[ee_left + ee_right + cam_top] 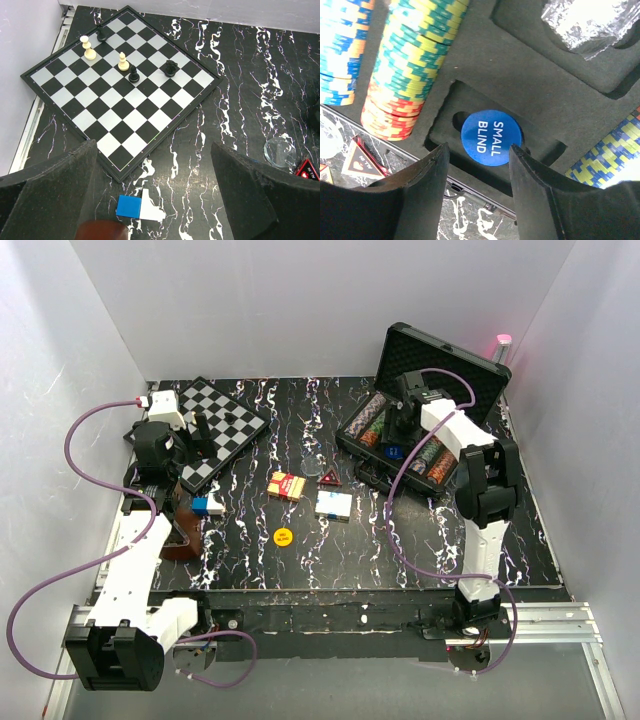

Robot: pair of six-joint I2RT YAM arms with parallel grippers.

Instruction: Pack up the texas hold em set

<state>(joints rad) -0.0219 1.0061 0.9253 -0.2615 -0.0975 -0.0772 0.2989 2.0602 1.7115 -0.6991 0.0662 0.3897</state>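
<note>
In the case at the far right corner, the blue disc lies flat just under the right gripper, between its empty, parted fingers. The left gripper, fingers spread wide, is far from it.

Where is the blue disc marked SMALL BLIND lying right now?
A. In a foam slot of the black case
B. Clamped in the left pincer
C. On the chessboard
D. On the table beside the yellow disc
A: the blue disc lies flat in a foam recess of the case, beside the chip rows, below the open right pincer.
</note>
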